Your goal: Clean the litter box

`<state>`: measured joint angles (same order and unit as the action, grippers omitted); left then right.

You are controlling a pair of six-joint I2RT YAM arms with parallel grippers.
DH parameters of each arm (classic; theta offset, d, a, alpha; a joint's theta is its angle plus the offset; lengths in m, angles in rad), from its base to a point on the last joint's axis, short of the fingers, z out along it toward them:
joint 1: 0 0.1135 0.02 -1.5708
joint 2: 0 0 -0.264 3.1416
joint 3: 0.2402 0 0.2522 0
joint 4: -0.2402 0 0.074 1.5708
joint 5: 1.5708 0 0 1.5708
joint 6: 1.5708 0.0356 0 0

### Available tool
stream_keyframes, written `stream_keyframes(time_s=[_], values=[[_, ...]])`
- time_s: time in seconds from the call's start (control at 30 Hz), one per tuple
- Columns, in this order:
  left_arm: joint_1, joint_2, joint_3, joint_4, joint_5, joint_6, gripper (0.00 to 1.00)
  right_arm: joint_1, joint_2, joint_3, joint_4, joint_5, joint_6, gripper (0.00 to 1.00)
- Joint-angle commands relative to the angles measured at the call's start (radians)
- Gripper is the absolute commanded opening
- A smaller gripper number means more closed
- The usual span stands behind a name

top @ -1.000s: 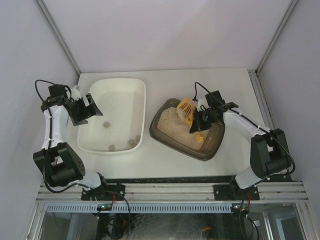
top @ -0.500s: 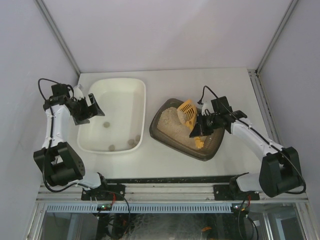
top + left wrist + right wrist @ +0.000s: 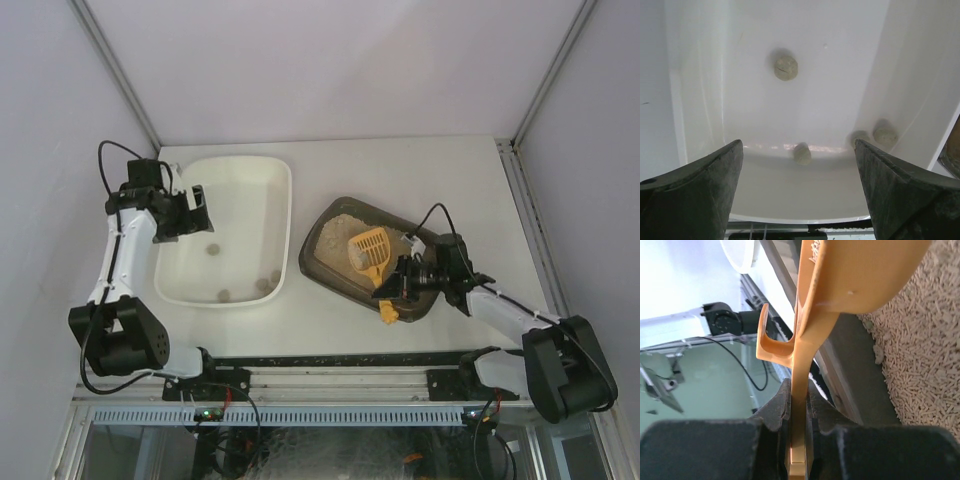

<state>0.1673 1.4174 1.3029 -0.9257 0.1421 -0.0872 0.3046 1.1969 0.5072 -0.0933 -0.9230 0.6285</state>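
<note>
The dark grey-brown litter box (image 3: pixel 330 212) with pale beige litter (image 3: pixel 330 245) sits right of centre; its dark wall (image 3: pixel 850 385) and litter (image 3: pixel 920 355) show in the right wrist view. My right gripper (image 3: pixel 400 280) is shut on the handle of a yellow slotted scoop (image 3: pixel 370 250), whose head hangs over the litter near the box's middle. The handle (image 3: pixel 805 355) stands edge-on between the jaws. My left gripper (image 3: pixel 195 210) is open and empty over the left rim of the white tub (image 3: pixel 270 170), above several grey clumps (image 3: pixel 785 66).
The white tub (image 3: pixel 700 100) holds several round grey clumps (image 3: pixel 213 251) on its floor, some by its near wall (image 3: pixel 265 284). Grey enclosure walls stand on both sides. The metal rail with the arm bases (image 3: pixel 340 385) runs along the near edge.
My right arm has drawn back toward the near edge, taking the scoop from the box's far side to its middle. My left gripper has stayed nearly in place over the tub's rim.
</note>
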Motion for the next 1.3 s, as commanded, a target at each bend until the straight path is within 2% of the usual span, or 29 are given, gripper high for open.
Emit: stream_keyframes(time_s=[0.0, 0.07, 0.13, 0.23, 0.3, 0.37, 0.4, 0.53, 0.63, 0.7, 0.8, 0.97, 1.1, 1.27], values=[[-0.003, -0.044, 0.065, 0.020, -0.079, -0.041, 0.96, -0.047, -0.041, -0.158, 0.669, -0.125, 0.415, 0.00], [-0.014, -0.052, 0.056, 0.021, -0.104, -0.048, 0.96, -0.066, -0.024, -0.211, 0.909, -0.140, 0.538, 0.00], [-0.029, -0.064, 0.051, 0.021, -0.137, -0.047, 0.96, -0.060, -0.019, -0.226, 0.955, -0.148, 0.557, 0.00], [-0.035, -0.073, 0.046, 0.020, -0.163, -0.047, 0.96, -0.165, -0.027, -0.289, 1.042, -0.154, 0.598, 0.00], [-0.036, -0.078, 0.041, 0.020, -0.164, -0.051, 0.96, -0.164, -0.041, -0.251, 0.898, -0.173, 0.511, 0.00], [-0.038, -0.080, 0.034, 0.020, -0.164, -0.053, 0.96, -0.087, -0.086, -0.202, 0.726, -0.138, 0.402, 0.00], [-0.038, -0.080, 0.032, 0.020, -0.163, -0.054, 0.96, -0.063, -0.098, -0.189, 0.690, -0.130, 0.374, 0.00], [-0.040, -0.086, 0.025, 0.020, -0.162, -0.049, 0.96, -0.169, -0.069, -0.239, 0.753, -0.178, 0.405, 0.00], [-0.040, -0.091, 0.020, 0.021, -0.159, -0.046, 0.95, -0.136, -0.074, -0.209, 0.650, -0.167, 0.337, 0.00], [-0.039, -0.094, 0.015, 0.021, -0.159, -0.041, 0.96, -0.124, -0.085, -0.205, 0.640, -0.162, 0.330, 0.00], [-0.040, -0.099, 0.011, 0.022, -0.155, -0.038, 0.96, -0.214, -0.072, -0.223, 0.667, -0.185, 0.348, 0.00], [-0.039, -0.104, 0.011, 0.026, -0.151, -0.037, 0.96, -0.082, -0.068, -0.159, 0.578, -0.136, 0.289, 0.00], [-0.039, -0.106, 0.011, 0.025, -0.131, -0.026, 0.96, -0.198, -0.011, -0.214, 0.744, -0.182, 0.391, 0.00], [-0.039, -0.108, 0.028, 0.025, -0.138, -0.012, 0.96, -0.051, -0.041, -0.113, 0.501, -0.104, 0.232, 0.00]])
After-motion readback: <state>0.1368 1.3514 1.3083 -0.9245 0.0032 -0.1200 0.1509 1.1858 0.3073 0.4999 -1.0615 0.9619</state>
